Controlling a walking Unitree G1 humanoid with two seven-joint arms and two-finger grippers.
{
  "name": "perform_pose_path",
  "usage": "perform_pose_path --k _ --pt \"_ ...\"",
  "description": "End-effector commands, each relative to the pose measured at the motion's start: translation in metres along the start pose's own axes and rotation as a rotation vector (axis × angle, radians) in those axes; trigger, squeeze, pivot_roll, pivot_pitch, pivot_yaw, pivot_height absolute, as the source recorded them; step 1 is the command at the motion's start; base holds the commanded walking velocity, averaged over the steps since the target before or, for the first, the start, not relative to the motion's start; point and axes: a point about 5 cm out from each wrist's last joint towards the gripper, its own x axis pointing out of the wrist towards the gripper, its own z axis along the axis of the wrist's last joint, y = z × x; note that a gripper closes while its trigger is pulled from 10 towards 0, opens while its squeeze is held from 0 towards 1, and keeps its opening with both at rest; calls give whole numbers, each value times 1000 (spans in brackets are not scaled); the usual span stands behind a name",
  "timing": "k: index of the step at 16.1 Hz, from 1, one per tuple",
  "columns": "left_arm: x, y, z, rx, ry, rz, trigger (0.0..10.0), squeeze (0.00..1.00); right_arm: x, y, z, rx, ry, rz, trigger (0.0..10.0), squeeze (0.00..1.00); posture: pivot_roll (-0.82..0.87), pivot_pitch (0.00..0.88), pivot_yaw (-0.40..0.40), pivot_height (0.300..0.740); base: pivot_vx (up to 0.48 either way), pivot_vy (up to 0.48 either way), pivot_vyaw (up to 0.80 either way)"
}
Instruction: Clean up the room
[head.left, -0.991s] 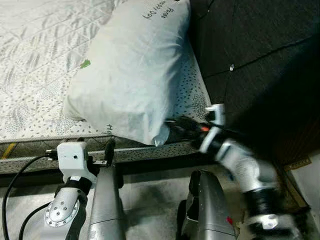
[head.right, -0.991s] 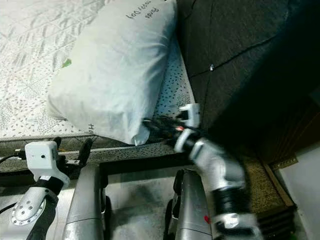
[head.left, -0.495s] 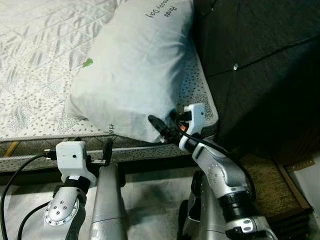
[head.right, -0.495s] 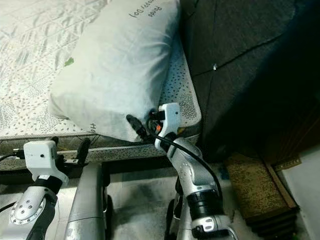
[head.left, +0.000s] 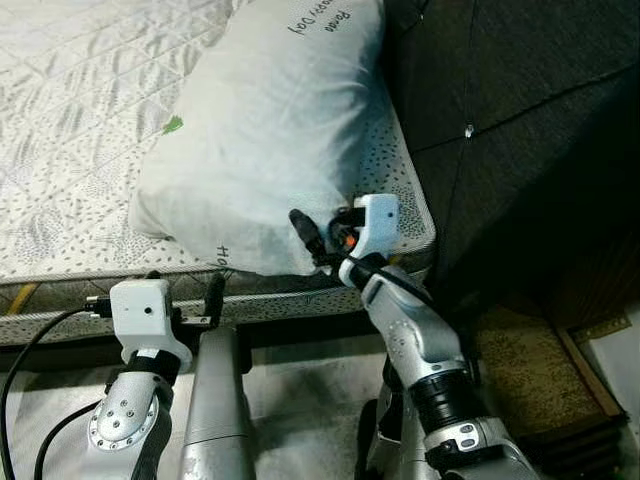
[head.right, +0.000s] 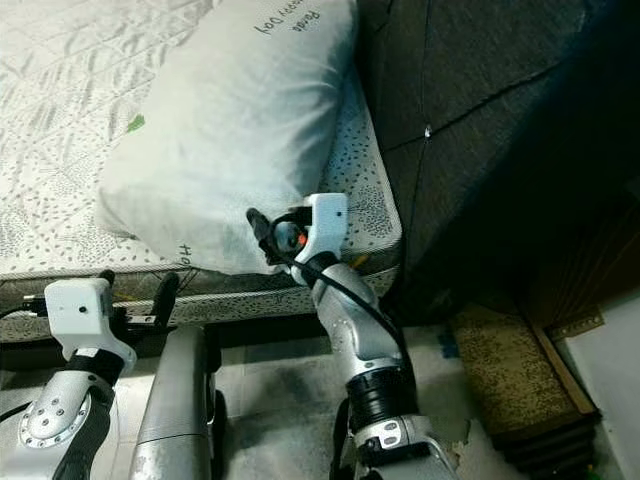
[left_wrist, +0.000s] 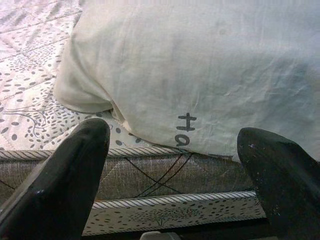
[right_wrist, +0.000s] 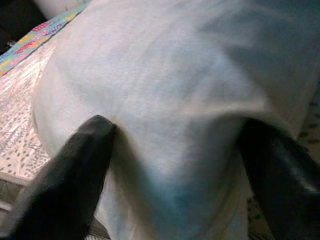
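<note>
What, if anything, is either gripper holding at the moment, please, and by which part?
Nothing is clamped yet. The right gripper is open, its fingers straddling the near corner of the pillow. The left gripper is open and short of the bed.

A large white pillow (head.left: 265, 130) lies flat on a bed, on a pale quilted mattress (head.left: 70, 120) printed with small dark specks. It sits lengthwise along the mattress's right-hand edge, close against the dark padded headboard (head.left: 510, 130), and one corner reaches nearly to the mattress's near edge. The cover is soft, wrinkled cotton, plump in the middle and flatter toward the corners. Dark handwriting runs along the far end, and a few dark handwritten letters mark the near corner. A small green mark shows on the left side. The near right corner is dented inward where two black fingers press into it.
</note>
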Motion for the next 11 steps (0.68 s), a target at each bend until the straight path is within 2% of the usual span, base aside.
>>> perform_pose_path --k 1,5,11 --pt "-2 -2 3 8 -5 -8 10000 0 10 25 -1 16 -15 55 0 0 257 268 -14 520 0 0 0" --pt "-2 -3 3 3 -7 0 10000 0 19 35 1 24 -20 72 0 0 261 263 -29 520 0 0 0" --pt "0 -5 3 -3 -8 -5 10000 0 22 29 3 51 -21 71 0 0 259 248 -28 520 0 0 0"
